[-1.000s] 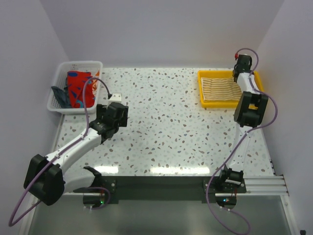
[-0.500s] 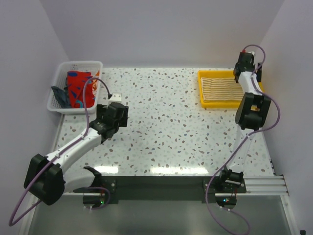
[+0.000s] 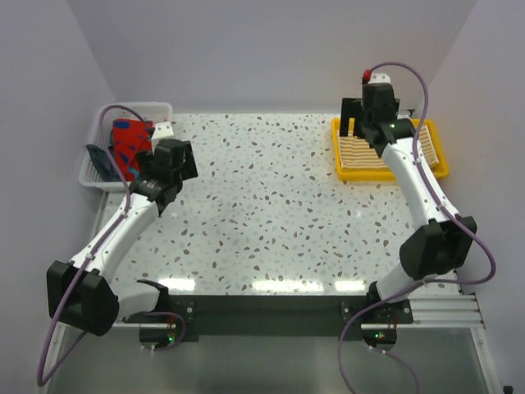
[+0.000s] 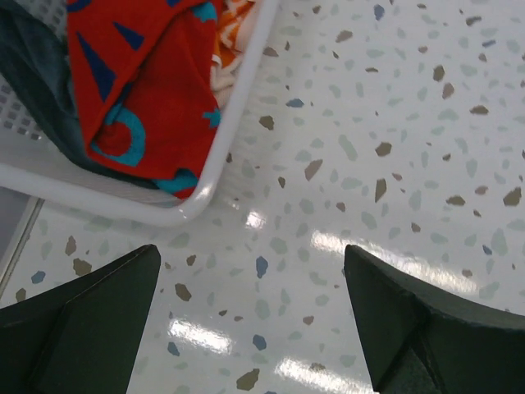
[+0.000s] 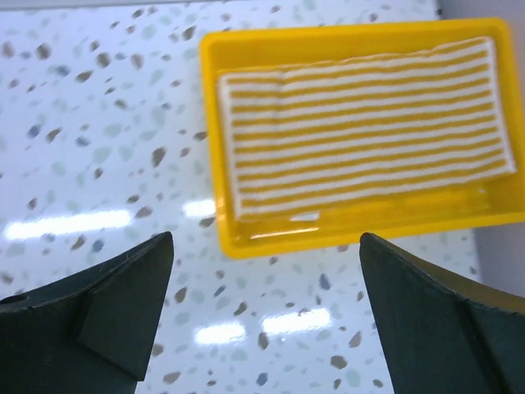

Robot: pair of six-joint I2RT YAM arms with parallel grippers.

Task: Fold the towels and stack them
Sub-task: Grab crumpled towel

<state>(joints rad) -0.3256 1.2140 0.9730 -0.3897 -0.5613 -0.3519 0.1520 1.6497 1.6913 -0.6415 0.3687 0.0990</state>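
Towels: striped (image 5: pixel 361 131) 1, tray (image 5: pixel 210 148) | red (image 4: pixel 156 90) 1, dark (image 4: pixel 33 74) 1, orange (image 4: pixel 234 20) 1, basket (image 4: pixel 235 115)

Ahead-left of the left fingers (image 4: pixel 82 328), the white basket (image 4: pixel 205 176) runs off the picture's edges, its red towel (image 4: pixel 139 90) covering most of a dark towel (image 4: pixel 33 74). From above, the right arm (image 3: pixel 410 164) hides part of the striped towel (image 3: pixel 361 156).

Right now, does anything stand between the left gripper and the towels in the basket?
Only the white basket's rim; the red towel lies uncovered inside it, and the open left gripper hangs just outside.
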